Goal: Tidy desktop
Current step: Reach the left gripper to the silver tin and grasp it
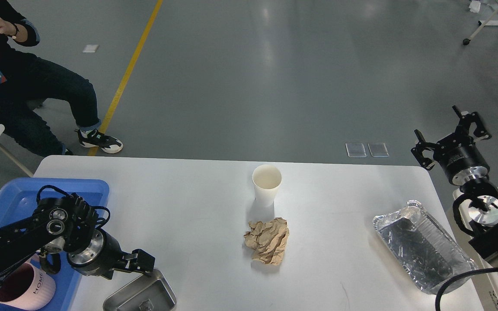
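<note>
The white desktop (pixel 188 203) carries a white paper cup (pixel 266 185) at the centre back. A crumpled brown paper ball (pixel 267 245) lies just in front of the cup. At the right edge is a foil container (pixel 422 249), and a small steel tray (pixel 145 294) sits at the front left. My left gripper (pixel 144 262) hovers just over the steel tray's far rim, open and holding nothing. My right gripper (pixel 448 134) is raised beyond the table's right corner, open and empty.
A blue plastic tray (pixel 20 196) sits at the left edge with a pink mug (pixel 22 287) in its near end, partly behind my left arm. A seated person (pixel 20 82) is off the table's far left corner.
</note>
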`<state>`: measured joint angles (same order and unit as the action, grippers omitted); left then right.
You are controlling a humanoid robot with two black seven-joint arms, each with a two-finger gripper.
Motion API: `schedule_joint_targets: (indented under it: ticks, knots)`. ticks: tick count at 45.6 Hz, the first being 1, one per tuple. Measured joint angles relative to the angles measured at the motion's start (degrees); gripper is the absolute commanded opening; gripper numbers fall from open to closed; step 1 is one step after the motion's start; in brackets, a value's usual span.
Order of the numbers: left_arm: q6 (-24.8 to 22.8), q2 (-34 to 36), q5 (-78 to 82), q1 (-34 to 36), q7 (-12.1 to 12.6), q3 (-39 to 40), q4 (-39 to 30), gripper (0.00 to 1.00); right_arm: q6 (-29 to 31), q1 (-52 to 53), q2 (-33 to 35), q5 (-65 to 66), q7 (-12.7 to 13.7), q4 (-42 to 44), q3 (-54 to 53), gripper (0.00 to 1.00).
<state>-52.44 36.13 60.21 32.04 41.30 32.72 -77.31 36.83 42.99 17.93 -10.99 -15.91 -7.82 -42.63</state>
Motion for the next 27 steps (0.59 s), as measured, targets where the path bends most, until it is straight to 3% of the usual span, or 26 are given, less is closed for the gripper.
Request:
schedule_joint_targets:
  ticks: [10,18,27]
  knots:
    - [-0.82,-0.41,0.04,-0.10,0.24,-0.52,0.02,1.00,0.00,-0.02,0.00,-0.07,0.00,0.00,-0.04,1.00]
    - [-0.58,-0.85,0.29,-0.50,2.37,-0.64,0.10,1.00,0.00,-0.02,0.23,-0.09,0.00,0.06,-0.07,1.00]
    - [-0.42,-0.92,0.59,-0.94,3.05,-0.64,0.19,1.00,0.00,-0.29,0.30,-0.09,0.00,0.09,-0.07,1.00]
